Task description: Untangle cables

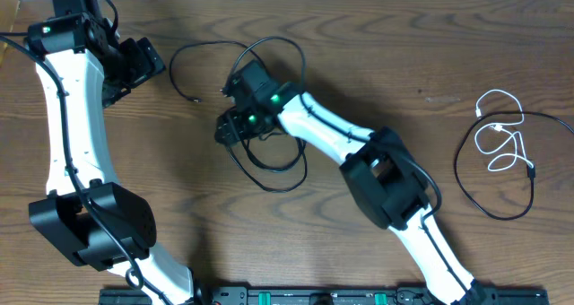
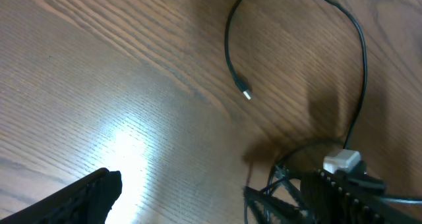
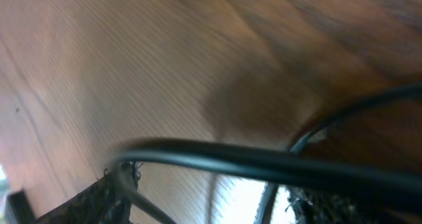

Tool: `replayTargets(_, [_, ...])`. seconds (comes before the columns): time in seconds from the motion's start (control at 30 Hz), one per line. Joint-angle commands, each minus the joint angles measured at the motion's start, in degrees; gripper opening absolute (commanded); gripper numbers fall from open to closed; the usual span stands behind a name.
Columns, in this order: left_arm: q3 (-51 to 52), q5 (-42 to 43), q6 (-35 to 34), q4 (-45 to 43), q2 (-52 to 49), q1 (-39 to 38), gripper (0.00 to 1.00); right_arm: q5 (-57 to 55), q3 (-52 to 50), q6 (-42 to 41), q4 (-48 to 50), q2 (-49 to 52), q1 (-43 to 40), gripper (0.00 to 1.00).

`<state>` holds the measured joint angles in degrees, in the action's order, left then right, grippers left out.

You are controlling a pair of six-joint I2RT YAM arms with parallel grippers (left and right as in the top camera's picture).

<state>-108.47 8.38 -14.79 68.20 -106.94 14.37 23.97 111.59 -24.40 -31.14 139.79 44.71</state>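
A long black cable (image 1: 269, 175) lies in loose overlapping loops at the table's middle, one plug end (image 1: 195, 100) at the left. My right gripper (image 1: 230, 126) is down on these loops. In the right wrist view its fingers (image 3: 211, 207) stand apart, and a black cable strand (image 3: 264, 163) runs across just in front of them, not pinched. My left gripper (image 1: 143, 63) is open and empty at the back left; the left wrist view (image 2: 211, 204) shows bare wood between its fingers and the plug end (image 2: 245, 94) beyond. A short white cable (image 1: 499, 136) and a second black cable (image 1: 489, 197) lie at the far right.
The wooden table (image 1: 404, 54) carries only the cables. The right arm's white links (image 1: 332, 130) stretch diagonally over the middle. A black rail (image 1: 341, 296) runs along the front edge.
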Motion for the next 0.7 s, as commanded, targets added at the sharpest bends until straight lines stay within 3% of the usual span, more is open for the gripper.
replayTargets(0.0, [-0.9,-1.0,0.1,0.3,0.2,0.1,0.92,-15.8,0.1,-3.3,-0.1,1.5,2.7,0.72])
replayTargets(0.1, [-0.9,-1.0,0.1,0.3,0.2,0.1,0.92,-20.3,0.1,-3.3,0.1,1.7,4.5,0.69])
replayTargets(0.23, [-0.9,-1.0,0.1,0.3,0.2,0.1,0.92,-27.3,0.1,-5.9,-3.5,1.8,6.5,0.57])
replayTargets(0.57, [-0.9,-1.0,0.1,0.3,0.2,0.1,0.92,-31.1,5.0,-7.6,-14.5,1.4,3.9,0.04])
replayTargets(0.67, [-0.9,-1.0,0.1,0.3,0.2,0.1,0.92,-31.2,10.9,-3.6,-21.7,1.4,1.2,0.01])
